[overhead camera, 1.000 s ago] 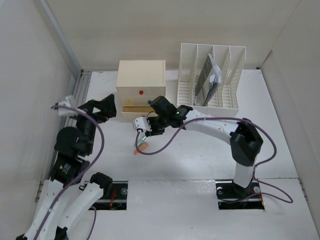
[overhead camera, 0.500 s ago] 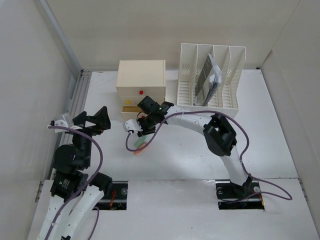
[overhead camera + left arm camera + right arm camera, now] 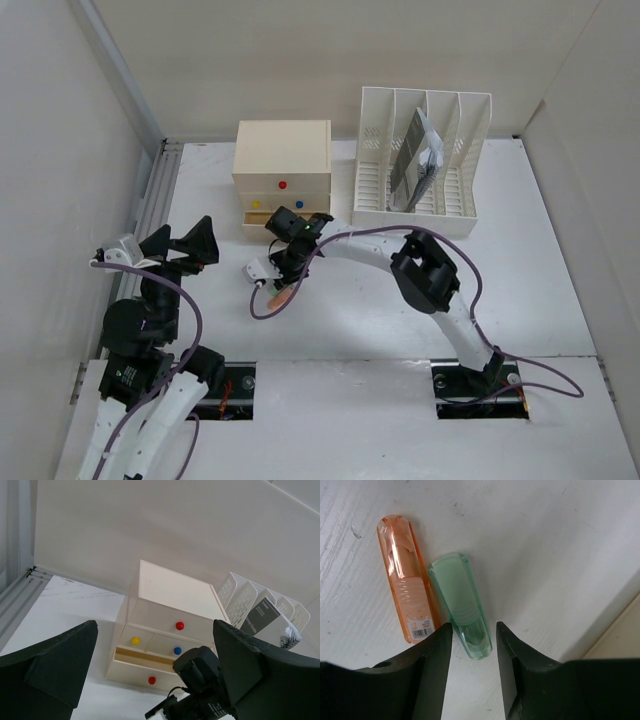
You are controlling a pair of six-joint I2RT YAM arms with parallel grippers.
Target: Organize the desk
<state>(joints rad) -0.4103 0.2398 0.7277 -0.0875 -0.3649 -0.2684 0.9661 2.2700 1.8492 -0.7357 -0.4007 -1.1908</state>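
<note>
Right gripper (image 3: 473,626), slightly spread, astride green highlighter (image 3: 456,590) on desk (image 3: 545,540); left gripper (image 3: 154,625) spread wide

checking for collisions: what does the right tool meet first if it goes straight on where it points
Probably the green clear piece lying on the desk, its near end between the right tool's fingers; depth is unclear.

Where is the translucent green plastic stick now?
Right wrist view: the green stick lies on the white desk, beside the translucent orange stick, its near end inside the open right gripper.
</note>
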